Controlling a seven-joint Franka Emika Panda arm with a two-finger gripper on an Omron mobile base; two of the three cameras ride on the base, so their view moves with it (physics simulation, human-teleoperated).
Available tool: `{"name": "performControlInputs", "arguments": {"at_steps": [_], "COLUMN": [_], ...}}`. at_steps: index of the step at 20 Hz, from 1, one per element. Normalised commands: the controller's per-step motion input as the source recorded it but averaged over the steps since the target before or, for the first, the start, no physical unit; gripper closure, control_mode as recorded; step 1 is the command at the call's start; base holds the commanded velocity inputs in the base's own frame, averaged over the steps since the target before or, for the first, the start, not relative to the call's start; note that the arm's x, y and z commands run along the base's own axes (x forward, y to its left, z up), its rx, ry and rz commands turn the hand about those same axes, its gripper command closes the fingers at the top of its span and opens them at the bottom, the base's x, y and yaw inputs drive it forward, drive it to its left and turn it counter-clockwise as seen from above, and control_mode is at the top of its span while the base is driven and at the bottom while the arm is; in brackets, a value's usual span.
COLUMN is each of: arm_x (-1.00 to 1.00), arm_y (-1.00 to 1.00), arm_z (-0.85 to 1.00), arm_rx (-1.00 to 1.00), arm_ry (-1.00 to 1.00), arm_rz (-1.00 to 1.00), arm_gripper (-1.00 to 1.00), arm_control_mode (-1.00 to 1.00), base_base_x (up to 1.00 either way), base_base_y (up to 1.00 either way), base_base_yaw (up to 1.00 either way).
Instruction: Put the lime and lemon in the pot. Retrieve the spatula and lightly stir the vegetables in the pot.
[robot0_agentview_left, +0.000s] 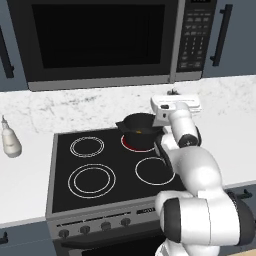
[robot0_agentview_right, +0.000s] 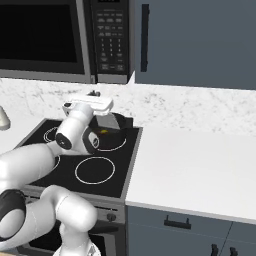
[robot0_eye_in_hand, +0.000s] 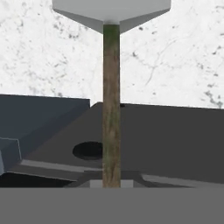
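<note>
now, gripper (robot0_eye_in_hand: 112, 183): clamped tight on the spatula (robot0_eye_in_hand: 111, 109) handle
blade: pale grey, far end from the fingers
pot (robot0_agentview_left: 138, 131): on the red-glowing back burner, lemon (robot0_agentview_left: 138, 132) inside

1. The arm rises from the lower right of the left base view, folds at a bulky elbow and reaches up toward frame centre.
2. The wrist sits right of centre, topped by the flat white hand, held level.
3. The gripper (robot0_agentview_left: 174, 93) is closed on the spatula (robot0_eye_in_hand: 111, 105), whose handle runs up the hand view's middle.
</note>
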Motion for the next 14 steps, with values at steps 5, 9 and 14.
{"name": "performControlInputs", "arguments": {"at_steps": [5, 9, 14], "arm_x": [0.26, 0.30, 0.26], "arm_y": [0.11, 0.18, 0.24], "arm_z": [-0.31, -0.24, -0.29], "arm_rx": [-0.05, -0.04, -0.04], "arm_ry": [0.02, 0.00, 0.00], "arm_rz": [0.02, 0.06, 0.10], "arm_gripper": [1.00, 1.00, 1.00], "arm_control_mode": [-1.00, -1.00, -1.00], "base_base_x": [0.00, 0.00, 0.00], "base_base_y": [0.00, 0.00, 0.00], "base_base_yaw": [0.00, 0.00, 0.00]}}
